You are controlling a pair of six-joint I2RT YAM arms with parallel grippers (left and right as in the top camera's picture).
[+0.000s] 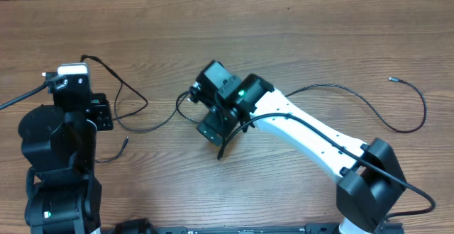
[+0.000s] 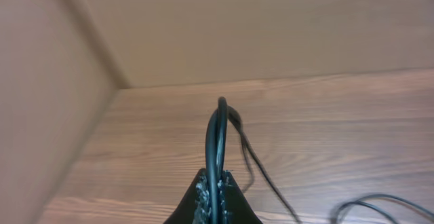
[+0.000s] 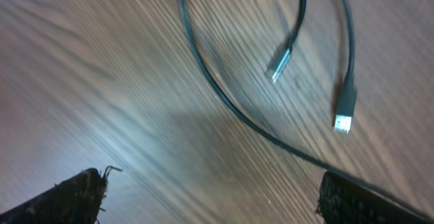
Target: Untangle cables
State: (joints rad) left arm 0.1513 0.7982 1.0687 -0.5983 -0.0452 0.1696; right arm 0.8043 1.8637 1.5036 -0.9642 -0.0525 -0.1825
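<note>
Cables (image 1: 146, 104) are lying looped near the desk's (image 1: 284, 35) left edge. Left gripper (image 2: 215, 200) is clamping one of them; right gripper (image 3: 213, 187) is hovering spread wide mid-desk over loose plugs (image 3: 344, 115). Risk: pulling against crossed loops could be tightening the tangle.

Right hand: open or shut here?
Open. The right hand shows its fingers far apart at the wrist view's lower corners, gripping nothing.

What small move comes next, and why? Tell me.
Probably lower the open right gripper onto the cable strand beneath it and close: the left gripper pinches a black cable, while this strand and two plug ends lie loose.
</note>
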